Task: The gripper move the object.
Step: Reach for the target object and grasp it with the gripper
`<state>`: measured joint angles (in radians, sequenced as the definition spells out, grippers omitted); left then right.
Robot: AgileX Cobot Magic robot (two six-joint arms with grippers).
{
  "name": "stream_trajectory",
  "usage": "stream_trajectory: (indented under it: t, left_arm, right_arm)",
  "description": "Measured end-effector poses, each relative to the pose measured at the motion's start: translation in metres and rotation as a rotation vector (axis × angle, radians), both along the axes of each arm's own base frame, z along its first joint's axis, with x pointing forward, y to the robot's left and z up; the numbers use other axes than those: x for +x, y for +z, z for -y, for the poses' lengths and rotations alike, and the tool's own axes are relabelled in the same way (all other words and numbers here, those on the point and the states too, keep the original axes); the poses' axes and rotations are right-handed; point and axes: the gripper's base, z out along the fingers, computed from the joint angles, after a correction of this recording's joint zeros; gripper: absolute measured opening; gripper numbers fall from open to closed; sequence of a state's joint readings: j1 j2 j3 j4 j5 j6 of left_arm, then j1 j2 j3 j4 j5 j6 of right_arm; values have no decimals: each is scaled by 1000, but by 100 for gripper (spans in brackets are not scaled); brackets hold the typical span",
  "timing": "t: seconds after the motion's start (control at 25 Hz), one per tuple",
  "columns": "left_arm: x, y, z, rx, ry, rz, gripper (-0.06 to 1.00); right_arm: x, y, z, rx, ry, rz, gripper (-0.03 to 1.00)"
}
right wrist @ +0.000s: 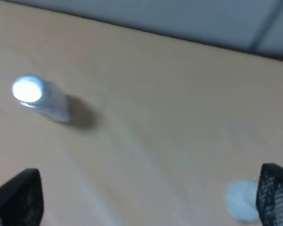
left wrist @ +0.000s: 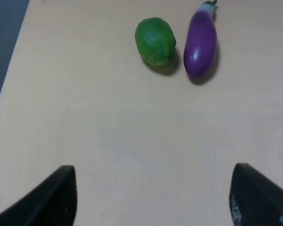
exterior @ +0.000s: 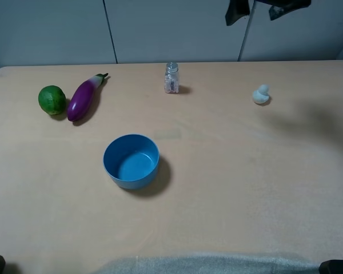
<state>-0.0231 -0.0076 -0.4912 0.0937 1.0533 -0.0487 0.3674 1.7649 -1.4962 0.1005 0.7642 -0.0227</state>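
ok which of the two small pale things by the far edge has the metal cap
The glass shaker, upright mid-table at the far edge, pinkish grains inside. The duck figure to its right is opaque, capless.

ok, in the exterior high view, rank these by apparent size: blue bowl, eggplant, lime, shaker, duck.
1. blue bowl, though it also sits nearest the camera
2. eggplant
3. lime
4. shaker and duck: too close to rank. The shaker looks taller, the duck wider.

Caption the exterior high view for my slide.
Clear glass shaker with silver cap stands far back on the beige table, between a purple eggplant and a pale duck figure, behind a round blue bowl.
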Motion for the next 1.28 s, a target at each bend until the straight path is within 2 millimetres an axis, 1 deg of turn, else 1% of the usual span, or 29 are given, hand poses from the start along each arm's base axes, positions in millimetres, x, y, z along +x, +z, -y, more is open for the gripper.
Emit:
stream_trajectory:
  t: [0.12, 0.28, 0.44, 0.56, 0.72, 1.04, 1.28]
  left_arm:
    - [0, 0, 0, 0, 0, 0, 74]
    - [0, 0, 0, 0, 0, 0, 74]
    - [0, 0, 0, 0, 0, 0, 74]
    - [0, 0, 0, 0, 0, 0, 74]
    - [0, 0, 0, 0, 0, 0, 74]
    - [0, 0, 0, 0, 0, 0, 74]
    - [0, 0, 0, 0, 0, 0, 74]
  right_arm:
    - [6, -8, -24, -3, 50, -7, 68]
    - [7, -22, -51, -15, 107, -26, 68]
    - [6, -36, -72, -32, 154, -41, 68]
    - [8, -42, -85, -37, 178, -43, 68]
    - [11, -52, -96, -41, 197, -44, 68]
    - [22, -77, -111, -64, 214, -66, 68]
    - [32, -97, -118, -75, 214, -86, 68]
